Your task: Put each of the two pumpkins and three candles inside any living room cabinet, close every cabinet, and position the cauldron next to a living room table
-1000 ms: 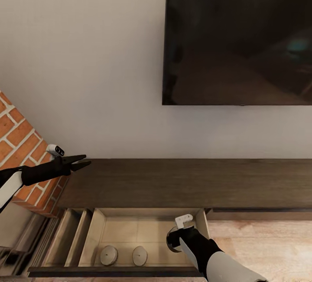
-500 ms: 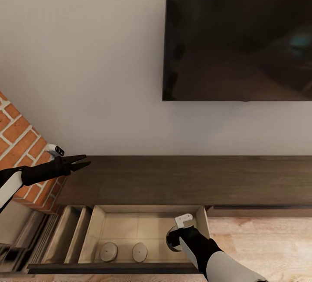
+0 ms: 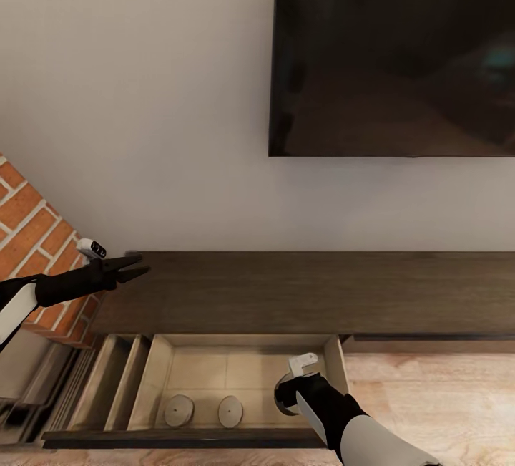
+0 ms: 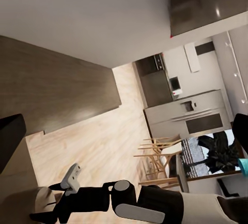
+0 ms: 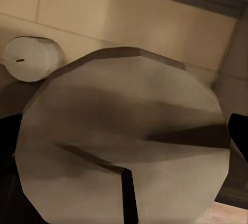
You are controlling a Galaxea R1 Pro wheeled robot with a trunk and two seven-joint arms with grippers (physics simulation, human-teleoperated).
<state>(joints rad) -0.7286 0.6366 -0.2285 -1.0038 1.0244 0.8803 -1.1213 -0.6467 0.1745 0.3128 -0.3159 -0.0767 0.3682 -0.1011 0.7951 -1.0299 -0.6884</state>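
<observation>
A pale wall (image 3: 143, 94) is taking up most of the head view, with a dark wall TV (image 3: 393, 51) hanging at the upper right. Across the lower half, the long dark-brown cabinet (image 3: 307, 290) is running from the brick fireplace (image 3: 32, 230) at the left edge to the right edge. One drawer (image 3: 214, 369) is standing pulled out at the bottom centre, showing its pale interior. The right gripper (image 3: 286, 393) is reaching into the drawer's right part, clenched around a pale candle (image 5: 121, 139) that is looming large in the right wrist view. Two more candles (image 3: 179, 409) (image 3: 230, 411) are lying side by side on the drawer floor, left of the gripper. The left gripper (image 3: 139, 265) is hovering at centre left over the cabinet's left end, its fingers spread and holding nothing.
</observation>
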